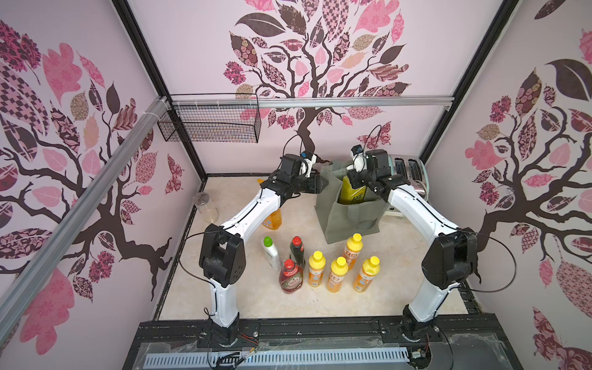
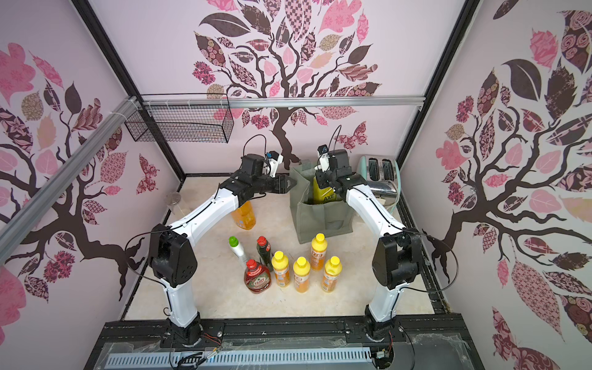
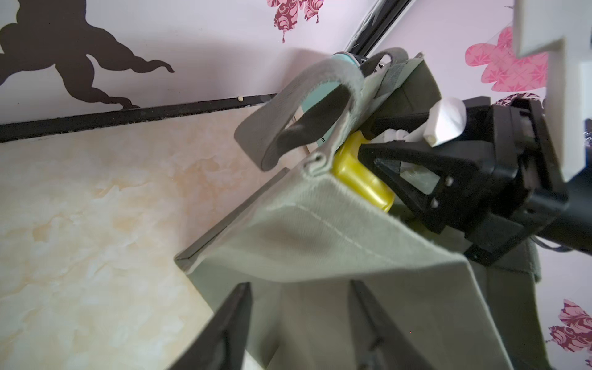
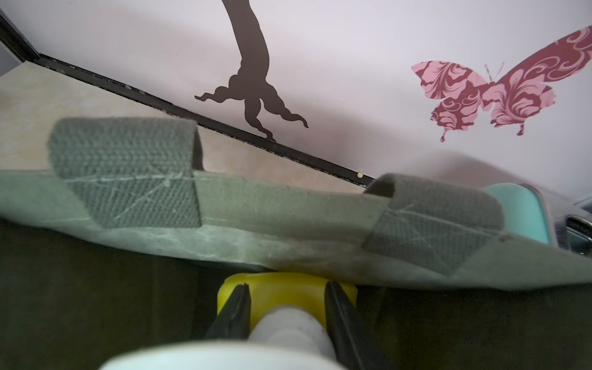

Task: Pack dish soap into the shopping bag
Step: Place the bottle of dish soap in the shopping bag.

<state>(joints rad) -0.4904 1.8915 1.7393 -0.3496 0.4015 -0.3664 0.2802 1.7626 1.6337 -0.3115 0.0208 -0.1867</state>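
On the marbled bench (image 1: 320, 304), between tree-papered walls (image 1: 192, 57), your left tool (image 1: 324, 184) reaches level to the left rim of the shopping bag (image 1: 349, 224), jaws spread, grasping nothing. Steady that wall with it. The yellow AXE bottle (image 1: 351, 192) sits partly inside the bag, your right tool (image 4: 286, 290) clenched on its neck over the mouth. Lower it straight, clear of the handle straps (image 4: 125, 150).

The left arm (image 1: 246, 209) and right arm (image 1: 413, 208) both have white shells, bulky black joints and thin black cables (image 1: 179, 261) looping free. The left gripper (image 3: 299, 283) has pointed black fingers (image 3: 229, 323); pale screws (image 3: 448, 181) dot the right gripper (image 4: 286, 285).
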